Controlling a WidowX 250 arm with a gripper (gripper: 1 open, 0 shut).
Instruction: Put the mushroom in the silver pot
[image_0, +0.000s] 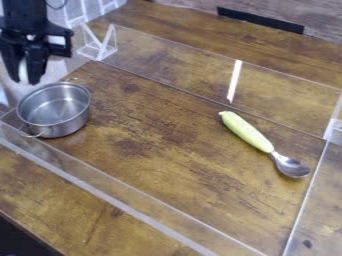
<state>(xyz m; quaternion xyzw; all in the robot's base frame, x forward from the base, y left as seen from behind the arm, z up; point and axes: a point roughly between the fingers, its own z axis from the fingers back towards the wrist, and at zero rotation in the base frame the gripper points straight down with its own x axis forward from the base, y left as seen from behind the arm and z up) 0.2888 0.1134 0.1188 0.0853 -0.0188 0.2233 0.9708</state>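
1. A dark, knotty wood-plank table (174, 140) fills the view.
2. Clear plastic panels (80, 165) edge the near left side.
3. Pale wall (34, 12) stands far left.
4. Glare streaks the planks.

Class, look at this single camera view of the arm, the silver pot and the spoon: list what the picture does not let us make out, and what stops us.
- The mushroom: not clearly visible; the gripper seems to hold it, but the pale shape between the dark fingers is too small to be sure.
- The arm above the gripper: cut off by the top edge.
- The silver pot: its floor is only blurred reflections, so small contents cannot be ruled out.
- The spoon: bowl detail too small.
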